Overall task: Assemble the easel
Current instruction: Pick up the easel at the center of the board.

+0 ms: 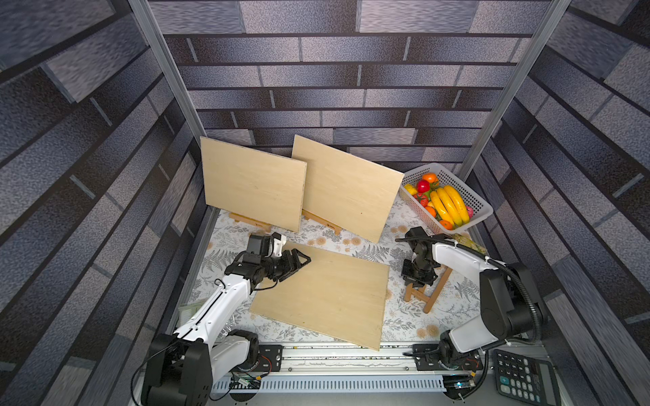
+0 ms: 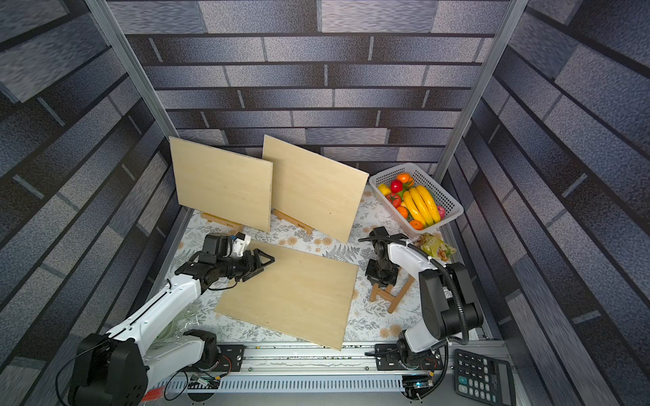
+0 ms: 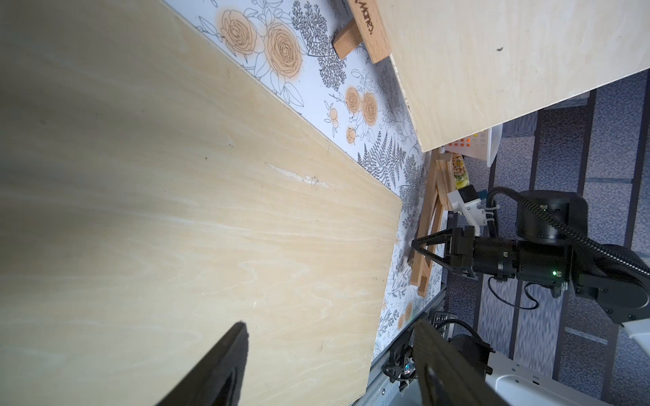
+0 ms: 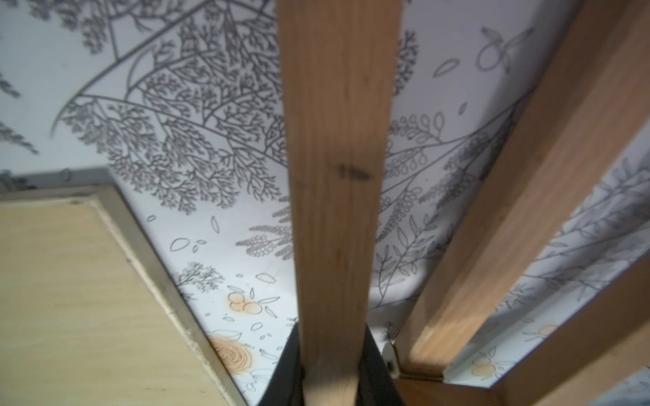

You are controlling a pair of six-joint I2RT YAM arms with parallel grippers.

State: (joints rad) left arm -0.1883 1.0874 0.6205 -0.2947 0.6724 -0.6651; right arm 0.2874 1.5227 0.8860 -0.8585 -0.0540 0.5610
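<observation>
The easel point(image 1: 437, 293), a folded frame of plain square wooden strips, is lying at the right of the worktop point(image 1: 408, 311), just beside the right edge of a flat plywood board point(image 1: 323, 298). The right tool point(image 4: 332, 365) is pointing down on it, with its black fingers point(image 4: 288, 369) pressing both sides of one strip, so it is clamped on the easel. Whether the frame is clear of the cloth cannot be told. In both top views the right arm is hiding the far part of the easel.

The left tool point(image 1: 298, 267) is hovering over the far left corner of the flat board with its fingers apart and nothing between them.

At the far side two more pale, smooth-grained plywood boards point(image 1: 253, 182) point(image 1: 348, 189) are leaning upright on small wooden stands point(image 1: 246, 223) point(image 1: 323, 225). One stand's ledge is carrying dark printed lettering beginning with an M; the rest is not surely readable.

A white perforated plastic basket point(image 1: 475, 200) holding glossy bananas point(image 1: 450, 204) and round red and orange fruit is sitting in the far right corner. A crinkled packet point(image 2: 434, 246) is lying near it, partly behind the right arm. A black calculator point(image 1: 524, 379) is resting at the near right.

The worktop is wearing a white cover printed with grey ferns and peach roses.
</observation>
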